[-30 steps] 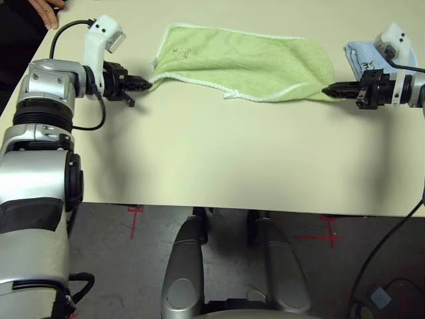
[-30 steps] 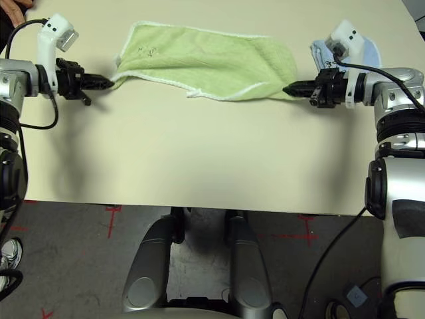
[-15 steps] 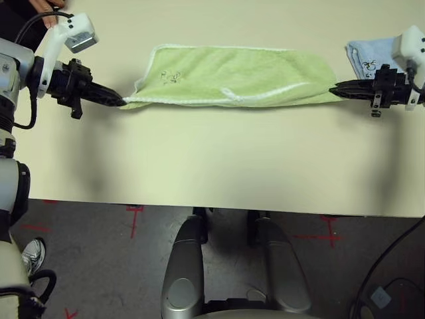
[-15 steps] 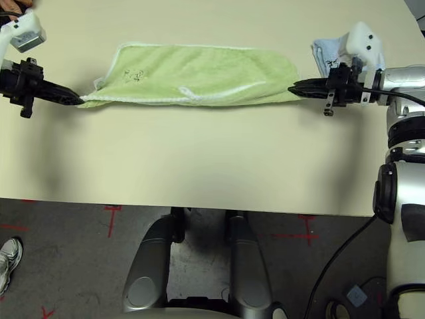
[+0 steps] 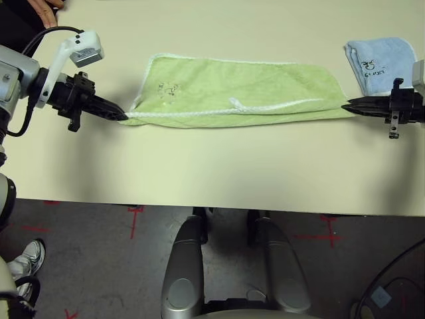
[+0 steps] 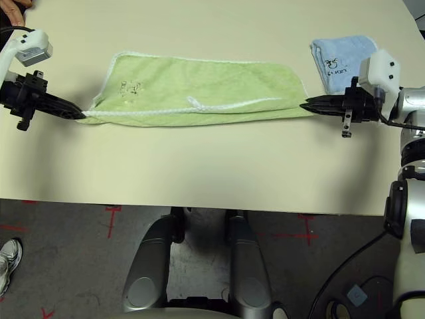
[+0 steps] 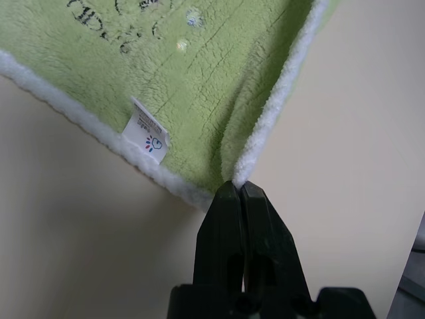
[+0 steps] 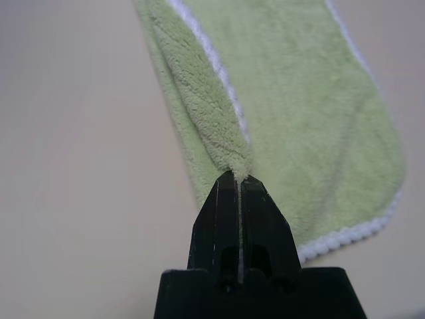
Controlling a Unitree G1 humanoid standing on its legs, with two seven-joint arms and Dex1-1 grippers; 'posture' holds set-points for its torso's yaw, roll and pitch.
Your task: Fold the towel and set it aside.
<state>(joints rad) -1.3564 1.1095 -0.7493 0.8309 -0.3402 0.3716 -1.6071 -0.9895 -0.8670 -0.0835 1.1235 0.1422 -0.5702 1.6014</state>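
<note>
Left wrist view is showing the left tool (image 7: 238, 189) with its two black fingers pressed tight together, pinching one corner of the towel (image 7: 199, 73). The white fluffy edge is running right into the tips. A small white tag (image 7: 147, 135) is sitting on the edge near that corner, and part of the dark stitched picture (image 7: 113, 10) is showing further along.

The right tool (image 8: 237, 178) is doing the same at the other end, pressed together and pinching the towel corner there.

From the head camera, the towel (image 5: 239, 93) is lying on the desk (image 5: 212, 166), already folded once into a long strip. It is stretching between the left tool (image 5: 119, 114) and the right tool (image 5: 346, 106), with one long edge pulled straight. A little white loop (image 5: 234, 102) is poking up near the middle. A blue folded cloth (image 5: 380, 61) is lying just past the right tool, apart from the towel. A person's hand (image 5: 45, 8) is resting at the far left corner of the desk.

The towel is looking soft, light and floppy. It is likely sagging and bunching wherever nobody is holding it, so the corners are the best places to grab. Pinching two corners and keeping the edge tight is probably helping it fold flat. It is not slippery, and it cannot break.
</note>
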